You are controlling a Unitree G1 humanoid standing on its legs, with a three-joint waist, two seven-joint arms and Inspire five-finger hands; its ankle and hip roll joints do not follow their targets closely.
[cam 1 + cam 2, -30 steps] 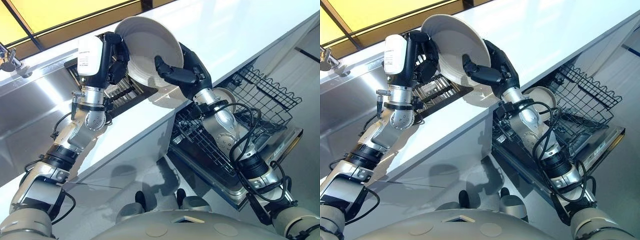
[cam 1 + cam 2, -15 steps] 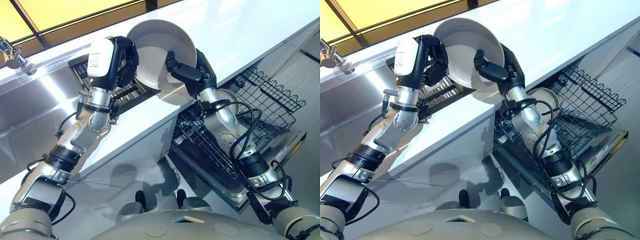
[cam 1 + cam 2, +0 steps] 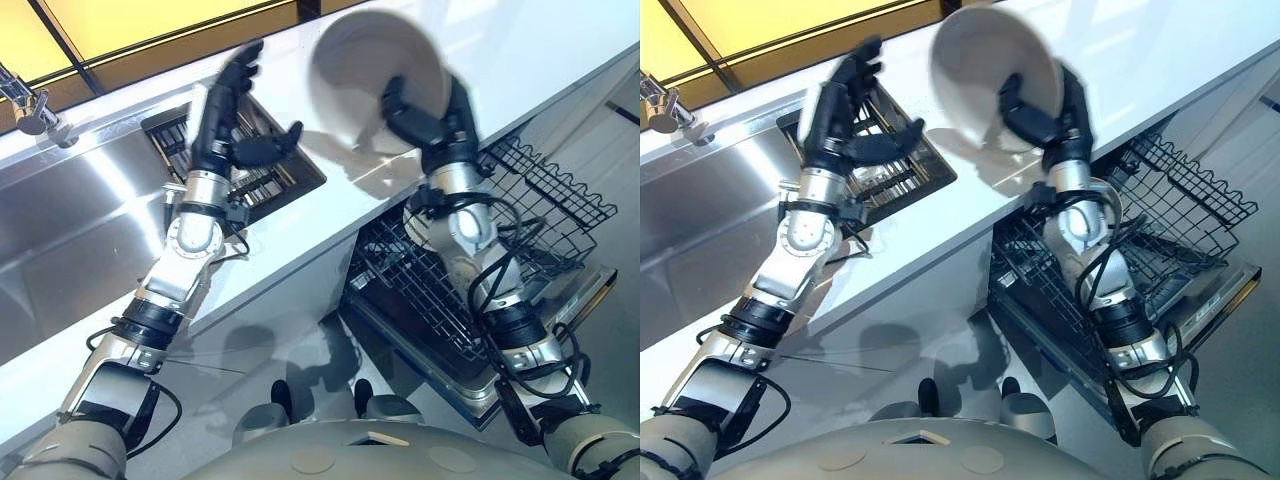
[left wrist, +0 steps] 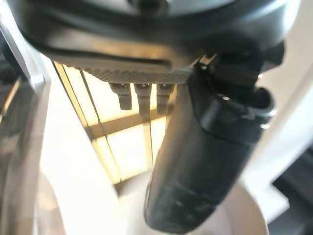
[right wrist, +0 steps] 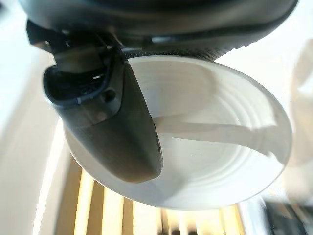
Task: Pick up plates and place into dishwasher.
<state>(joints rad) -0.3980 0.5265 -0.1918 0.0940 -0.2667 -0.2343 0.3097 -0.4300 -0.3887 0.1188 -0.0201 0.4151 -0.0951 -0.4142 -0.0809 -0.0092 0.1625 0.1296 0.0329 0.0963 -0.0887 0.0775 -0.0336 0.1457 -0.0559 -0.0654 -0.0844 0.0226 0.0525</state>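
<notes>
The right hand [image 3: 432,118] pinches the tilted white plate [image 3: 355,60] by its rim, thumb inside, probably for lowering to the dishwasher rack [image 3: 545,192] beneath it. The left hand [image 3: 224,136] alongside is spread and empty.

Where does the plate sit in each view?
Left eye view: plate, top centre above the counter.
Right eye view: top centre too.
Right wrist view: past the right hand, hollow side showing.
Left wrist view: a pale blur; cannot tell.
Landmark: the right hand gripping its rim.
</notes>
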